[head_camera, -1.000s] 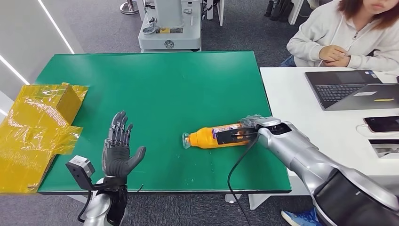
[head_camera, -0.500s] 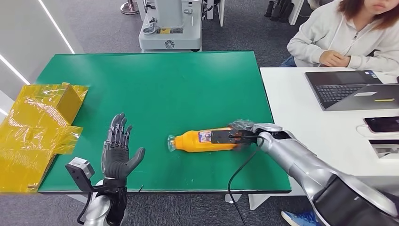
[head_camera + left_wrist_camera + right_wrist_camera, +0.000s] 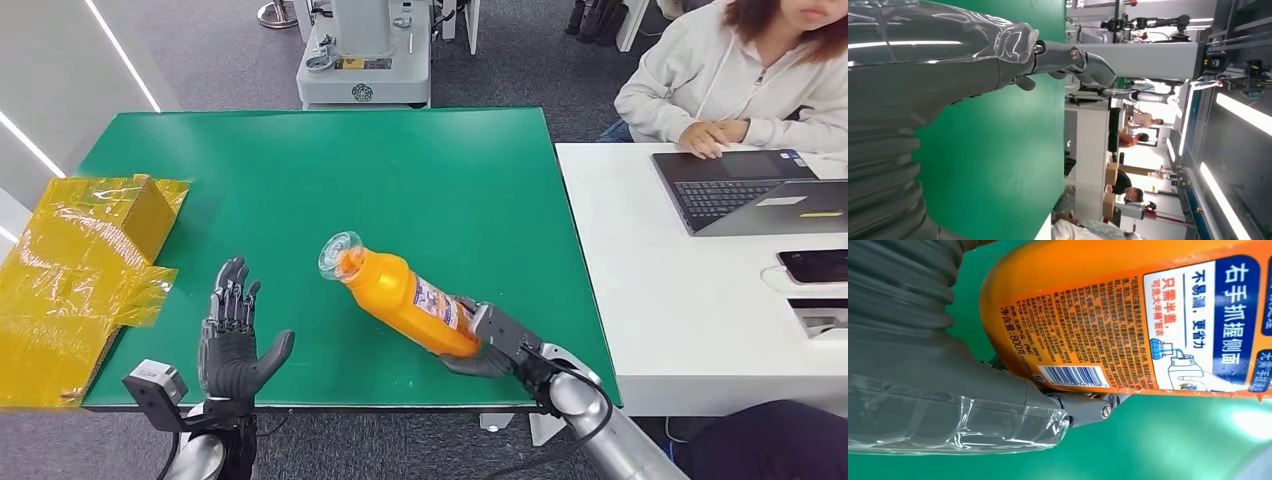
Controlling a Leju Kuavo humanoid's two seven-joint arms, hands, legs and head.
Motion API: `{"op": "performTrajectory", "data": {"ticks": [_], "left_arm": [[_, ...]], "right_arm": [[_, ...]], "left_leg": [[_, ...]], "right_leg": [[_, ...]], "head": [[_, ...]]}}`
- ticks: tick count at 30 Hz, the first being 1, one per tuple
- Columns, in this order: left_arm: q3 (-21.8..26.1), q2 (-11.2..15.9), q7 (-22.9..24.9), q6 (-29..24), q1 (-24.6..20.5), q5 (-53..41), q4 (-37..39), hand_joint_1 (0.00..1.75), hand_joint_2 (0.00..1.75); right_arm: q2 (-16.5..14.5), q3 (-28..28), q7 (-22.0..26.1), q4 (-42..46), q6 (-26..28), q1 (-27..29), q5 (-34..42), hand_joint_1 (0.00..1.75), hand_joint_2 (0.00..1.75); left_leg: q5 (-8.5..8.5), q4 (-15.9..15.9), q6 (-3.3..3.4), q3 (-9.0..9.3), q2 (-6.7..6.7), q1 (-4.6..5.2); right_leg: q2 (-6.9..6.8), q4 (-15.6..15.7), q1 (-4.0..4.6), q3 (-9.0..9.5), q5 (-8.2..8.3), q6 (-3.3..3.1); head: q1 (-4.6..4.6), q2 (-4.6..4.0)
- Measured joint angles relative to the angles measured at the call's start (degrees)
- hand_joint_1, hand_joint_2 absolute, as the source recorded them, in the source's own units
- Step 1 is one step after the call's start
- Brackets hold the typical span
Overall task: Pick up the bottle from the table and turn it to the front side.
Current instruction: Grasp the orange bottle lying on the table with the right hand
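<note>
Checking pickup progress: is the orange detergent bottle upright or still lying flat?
Neither: the orange detergent bottle is tilted, cap end raised toward the table's middle, base gripped by the right robot hand near the green table's front edge.

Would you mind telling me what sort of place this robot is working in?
Probably an office-like robotics lab: a green table as test bench, a person at a laptop on the adjoining white desk, and another machine's base behind.

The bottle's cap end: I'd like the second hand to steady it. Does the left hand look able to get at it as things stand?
Probably yes. The left hand is open and holds nothing, and bare green table lies between it and the bottle, whose cap end points toward that side while the right hand grips its base.
</note>
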State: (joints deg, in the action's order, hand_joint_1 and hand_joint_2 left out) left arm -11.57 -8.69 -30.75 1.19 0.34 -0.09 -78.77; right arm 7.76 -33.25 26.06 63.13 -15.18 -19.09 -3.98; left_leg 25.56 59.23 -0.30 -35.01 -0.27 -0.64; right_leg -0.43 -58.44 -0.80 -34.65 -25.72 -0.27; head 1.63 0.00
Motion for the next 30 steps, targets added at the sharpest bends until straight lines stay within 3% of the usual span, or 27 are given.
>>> {"op": "performTrajectory", "data": {"ticks": [6, 11, 17, 22, 30], "left_arm": [[1.5, 0.2, 0.1, 1.2, 0.6, -2.8, -1.3, 0.00, 1.75], [1.7, 0.1, 0.9, 6.1, -2.1, -4.9, -1.3, 0.00, 1.75], [-0.3, 0.0, 2.7, 13.1, -10.1, -2.1, -0.4, 0.00, 1.75], [-4.3, -0.5, 4.6, 15.3, -17.4, 1.4, 1.3, 0.00, 1.75], [-7.4, -0.8, 6.7, 17.0, -22.3, 5.6, 3.7, 0.00, 1.75]], "right_arm": [[-0.9, 10.2, -0.3, 11.4, 1.7, 9.0, -4.1, 1.75, 1.75], [-4.0, 14.6, 0.0, 15.2, 2.3, 10.4, -8.2, 1.75, 1.75], [-8.3, 15.0, 0.4, 10.9, 3.6, 2.9, -12.3, 1.75, 1.75], [-12.7, 12.7, 0.0, 3.1, 5.4, -6.1, -15.7, 1.75, 1.75], [-16.0, 8.1, -2.1, -4.9, 7.4, -13.7, -19.0, 1.75, 1.75]], "left_leg": [[0.02, 0.0, 0.02, -0.01, 0.01, 0.01], [-0.04, 0.0, -0.02, 0.00, 0.05, 0.00], [-0.28, 0.0, -0.12, -0.04, 0.14, -0.01], [-0.44, 0.0, -0.12, -0.11, 0.18, -0.01], [-0.46, 0.0, -0.14, -0.19, 0.17, 0.00]], "right_leg": [[0.00, 0.0, -0.01, -0.01, -0.01, 0.02], [0.04, 0.0, 0.00, -0.05, 0.08, -0.07], [0.10, -0.1, 0.00, -0.15, 0.31, -0.14], [0.13, -0.1, 0.00, -0.25, 0.47, -0.16], [0.13, -0.1, 0.01, -0.34, 0.47, -0.15]], "head": [[0.00, 0.00], [0.01, 0.01], [0.00, 0.00], [0.01, 0.00], [0.00, 0.00]]}}
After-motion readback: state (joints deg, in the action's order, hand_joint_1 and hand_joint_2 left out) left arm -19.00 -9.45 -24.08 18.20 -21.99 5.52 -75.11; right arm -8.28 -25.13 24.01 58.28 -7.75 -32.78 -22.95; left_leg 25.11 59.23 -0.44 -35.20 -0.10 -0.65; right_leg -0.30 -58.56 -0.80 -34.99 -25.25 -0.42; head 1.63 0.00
